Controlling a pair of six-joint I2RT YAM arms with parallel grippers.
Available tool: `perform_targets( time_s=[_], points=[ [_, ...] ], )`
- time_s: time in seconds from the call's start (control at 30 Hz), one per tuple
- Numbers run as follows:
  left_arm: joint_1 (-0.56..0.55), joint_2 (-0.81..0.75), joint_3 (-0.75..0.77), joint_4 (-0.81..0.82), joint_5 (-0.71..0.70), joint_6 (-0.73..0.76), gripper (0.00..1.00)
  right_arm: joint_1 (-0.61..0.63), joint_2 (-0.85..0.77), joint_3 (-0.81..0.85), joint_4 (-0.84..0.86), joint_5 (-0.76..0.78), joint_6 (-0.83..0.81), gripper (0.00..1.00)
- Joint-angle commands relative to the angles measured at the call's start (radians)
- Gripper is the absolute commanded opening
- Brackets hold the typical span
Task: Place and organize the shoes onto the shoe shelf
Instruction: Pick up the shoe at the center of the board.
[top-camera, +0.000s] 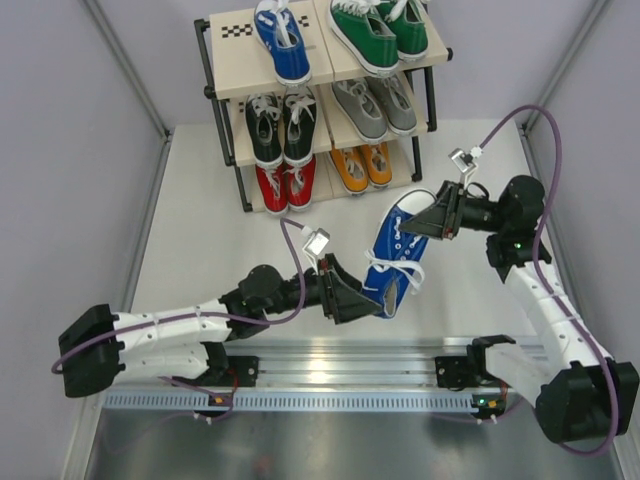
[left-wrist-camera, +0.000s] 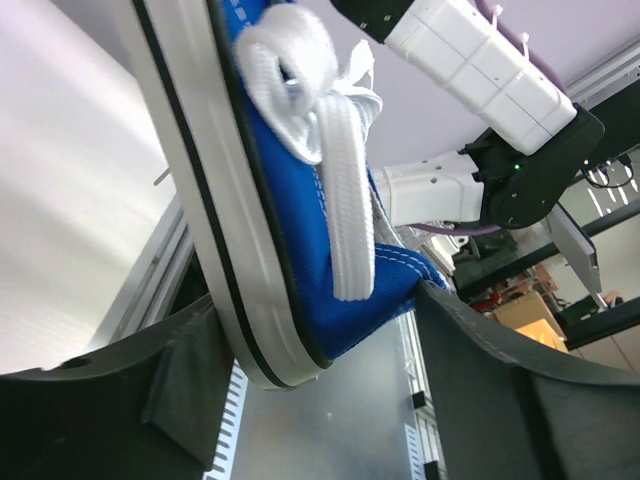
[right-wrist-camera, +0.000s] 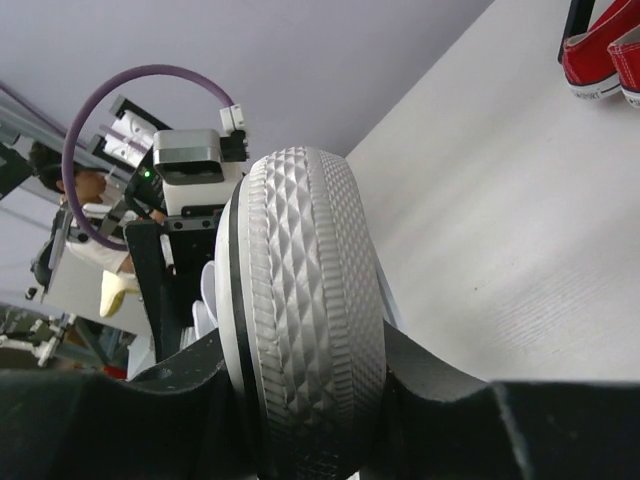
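Stock as I see it from my station:

- Held blue shoe (top-camera: 395, 255): over the middle of the table (top-camera: 200, 220), slung slantwise between both arms, laces dangling.
- Right gripper (top-camera: 432, 215): clamped on that shoe's end nearer the shelf. My right wrist view shows one finger (right-wrist-camera: 420, 375) pressed tight against the ribbed sole, the other against the upper.
- Left gripper (top-camera: 368, 298): its fingers flank the shoe's near end, sole against one side, canvas against the other. I cannot tell whether they are gripping or slack.
- Shoe shelf (top-camera: 225, 75): at the table's far edge.
 - Top tier: shelved blue shoe (top-camera: 282, 40), alone, with the green pair (top-camera: 380, 35) to its right.
 - Middle tier: black pair (top-camera: 282, 128), grey pair (top-camera: 375, 105).
 - Bottom tier: red pair (top-camera: 285, 185), orange pair (top-camera: 362, 165).
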Motion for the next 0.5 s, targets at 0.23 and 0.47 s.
perform_targets(
  time_s=[0.23, 0.47],
  points=[
    [-0.013, -0.046, 0.02, 0.098, -0.045, 0.108, 0.82, -0.048, 0.018, 0.025, 0.121, 0.067, 0.146, 0.0],
    [-0.016, -0.054, 0.015, 0.098, 0.006, 0.15, 0.84, -0.075, 0.058, 0.018, 0.159, 0.083, 0.23, 0.0]
  ],
)
